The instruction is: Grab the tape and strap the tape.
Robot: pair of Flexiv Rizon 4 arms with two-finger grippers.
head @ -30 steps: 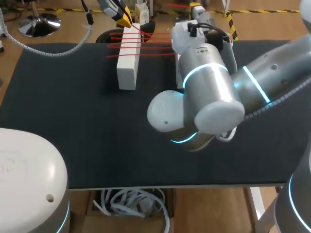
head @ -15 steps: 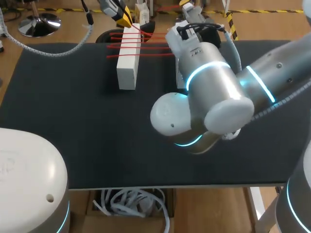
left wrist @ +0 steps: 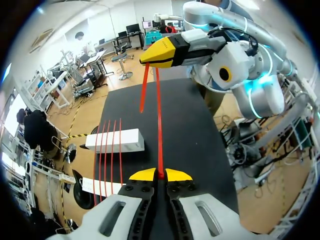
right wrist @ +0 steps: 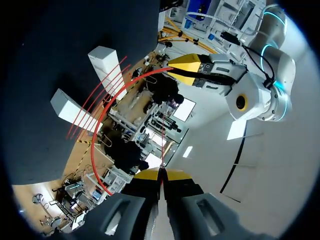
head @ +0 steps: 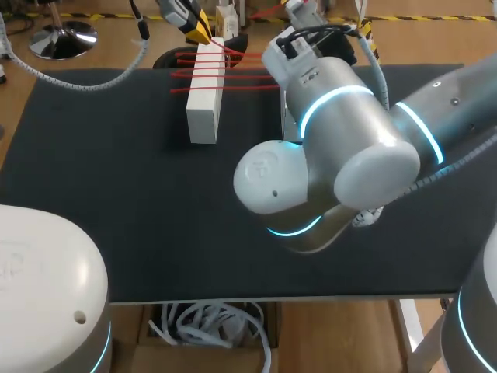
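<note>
Red strips lie across two white blocks (head: 203, 101), upper left; left gripper (left wrist: 160, 174) and right gripper (right wrist: 161, 172) both pinch a separate strip tight. My right arm (head: 342, 140) has edged up-frame, probably tensioning the tape.

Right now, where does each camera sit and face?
Head view: above and behind, looking down at the table; right arm fills the middle.
Left wrist view: looks along the table; left gripper shut on red tape.
Right wrist view: faces across the table's edge; right gripper shut on red tape.
Both wrist views share the white blocks.
</note>
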